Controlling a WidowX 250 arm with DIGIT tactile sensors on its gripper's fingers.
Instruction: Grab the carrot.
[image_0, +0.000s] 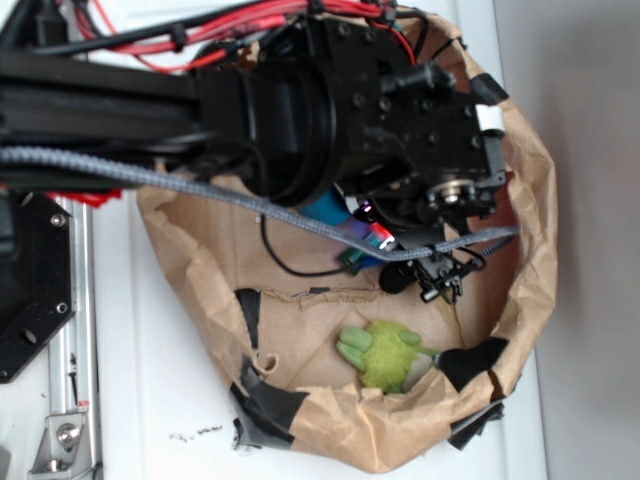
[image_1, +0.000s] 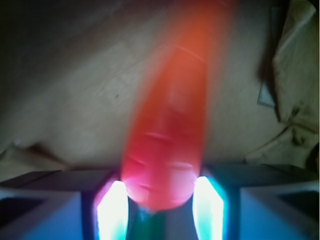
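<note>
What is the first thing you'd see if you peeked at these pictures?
In the wrist view, a big glossy orange carrot fills the middle, its thick end squeezed between the two glowing fingers at the bottom. In the exterior view, the black robot arm leans over a crumpled brown paper bag, and a fuzzy lime-green plush toy lies near the bag's lower edge.

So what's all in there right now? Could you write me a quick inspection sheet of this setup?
Surface: crumpled brown paper bin, patched with black tape.
Job's things: carrot, thick end between the fingers.
Clutter: green plush toy on the bin floor.
Grippers: gripper closed on the carrot, fingers lit up.
Cables: red wires and a grey braided cable over the arm.
Surroundings: white table, metal rail.
</note>
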